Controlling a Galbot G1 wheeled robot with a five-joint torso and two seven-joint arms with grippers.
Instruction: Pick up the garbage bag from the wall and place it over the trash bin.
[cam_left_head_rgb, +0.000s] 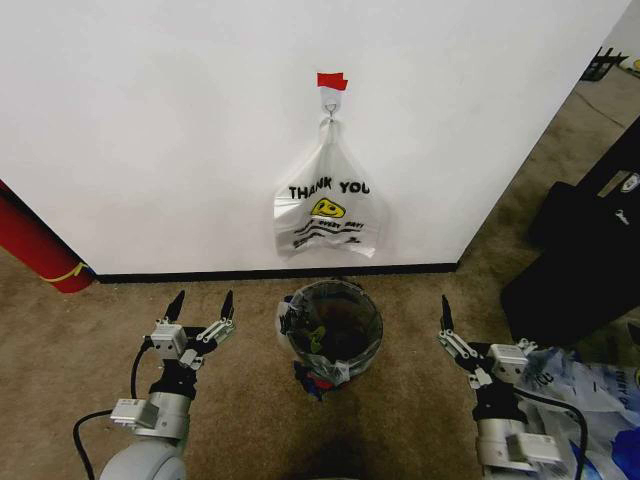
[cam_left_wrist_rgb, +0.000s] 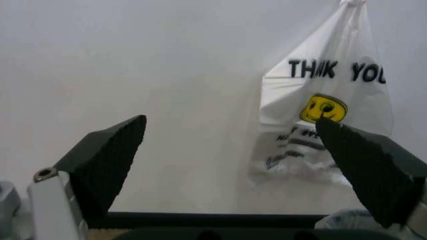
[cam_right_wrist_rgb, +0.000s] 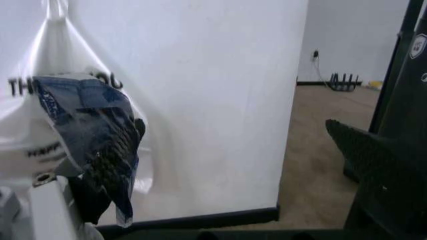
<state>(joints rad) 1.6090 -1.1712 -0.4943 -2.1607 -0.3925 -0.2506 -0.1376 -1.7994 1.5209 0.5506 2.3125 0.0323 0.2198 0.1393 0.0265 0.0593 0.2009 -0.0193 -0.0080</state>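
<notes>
head view: the left hand (cam_left_head_rgb: 203, 300) and right hand (cam_left_head_rgb: 450, 325) hang low over the carpet, one on each side of the trash bin (cam_left_head_rgb: 368, 345), which stands on the floor just in front of the wall (cam_left_head_rgb: 150, 120). a thin see-through garbage bag (cam_left_head_rgb: 340, 290) with blue and dark patches appears to sit over the bin's rim already, with a loose end hanging down the near side. on the wall a white "thank you" bag (cam_left_head_rgb: 325, 215) hangs from a hook (cam_left_head_rgb: 331, 100) under a red tape strip (cam_left_head_rgb: 332, 81). a heap of plastic bags (cam_left_head_rgb: 590, 395) lies by the right arm.

left wrist view: the left hand (cam_left_wrist_rgb: 230, 125) is spread wide and empty, pointed at the wall with the "thank you" bag (cam_left_wrist_rgb: 320, 125) off to one side.

right wrist view: the right hand (cam_right_wrist_rgb: 233, 125) is also spread wide. a blue-printed piece of plastic (cam_right_wrist_rgb: 93, 140) lies over one finger. it is not clear whether it clings there or is pinched.

judgement: the covering step has not begun, and no hand grips the liner. the next move calls for taking the "thank you" bag from the wall, and for freeing the plastic from the right finger without dragging the liner off.
</notes>
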